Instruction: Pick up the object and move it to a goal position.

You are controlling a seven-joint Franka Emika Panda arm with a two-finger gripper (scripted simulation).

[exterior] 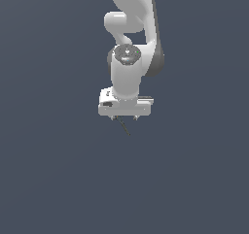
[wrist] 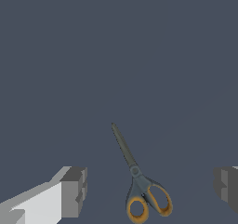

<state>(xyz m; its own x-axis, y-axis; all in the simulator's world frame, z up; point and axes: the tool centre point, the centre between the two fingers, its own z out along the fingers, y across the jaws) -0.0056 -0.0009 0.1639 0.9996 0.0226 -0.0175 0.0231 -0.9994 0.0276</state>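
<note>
**Operator:** Where does the object sit right now?

**Spotter:** You're looking at a pair of scissors (wrist: 139, 181), closed, with dark grey-green blades and orange-lined handles. In your wrist view it lies between the two fingers (wrist: 74, 190), touching neither. In the exterior view only the thin blade (exterior: 125, 127) pokes out beneath the white gripper bar.

**Operator:** And the gripper (exterior: 125, 117)?

**Spotter:** Your jaws are spread wide, released, holding nothing. The arm (exterior: 129, 39) points straight down over the plain grey floor (exterior: 48, 179).
</note>
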